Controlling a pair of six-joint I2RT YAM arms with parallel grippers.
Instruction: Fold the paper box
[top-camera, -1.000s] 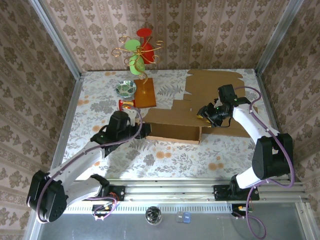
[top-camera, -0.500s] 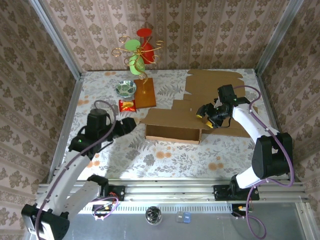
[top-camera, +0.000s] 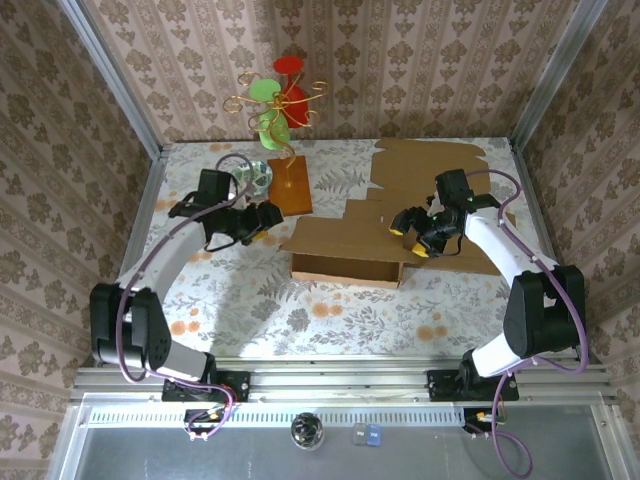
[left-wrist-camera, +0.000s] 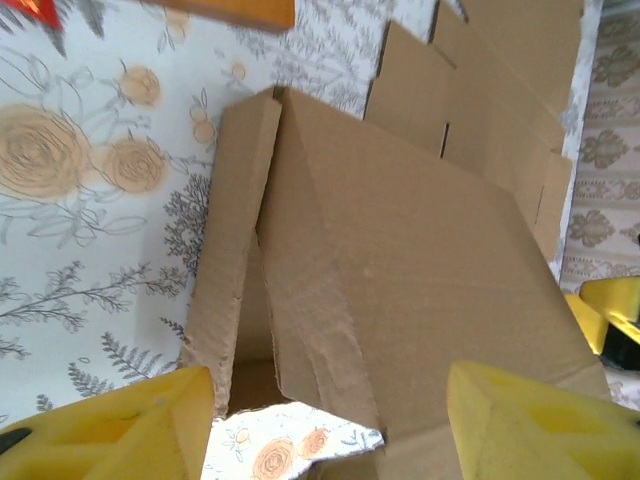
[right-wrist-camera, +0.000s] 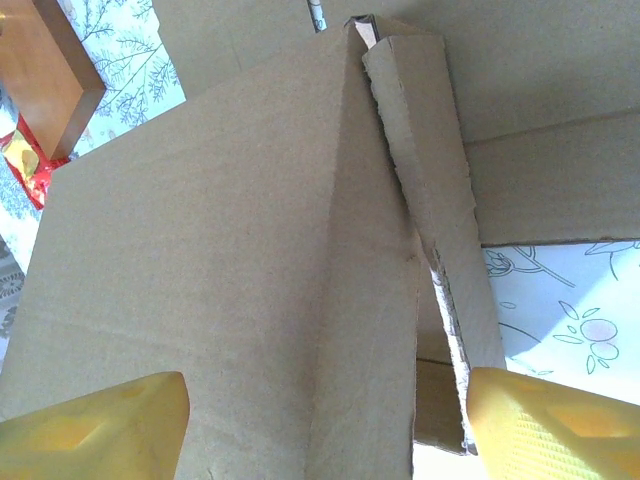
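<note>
Left jaws: open, yellow pads (left-wrist-camera: 110, 430) spread with nothing between them, hovering just off the box's left end.
Right jaws: also open, pads (right-wrist-camera: 95, 425) wide apart, holding nothing, close to the box's right end.
Paper box (top-camera: 345, 250): mid-counter between the two arms, half-formed; the top panel slopes, the front wall stands and the end flaps hang loose.
Step in hand: probably lining up on both ends to square the shell.
Doing it well: bring both sides in together, press along the creases rather than the torn edges, and keep the base flat on the counter (top-camera: 300, 310).
Count: one box, one flat cardboard sheet (top-camera: 430, 165) behind it, one wooden board (top-camera: 290, 187), one red packet (right-wrist-camera: 25, 160), one glass bowl (top-camera: 250, 175), two arms.
</note>
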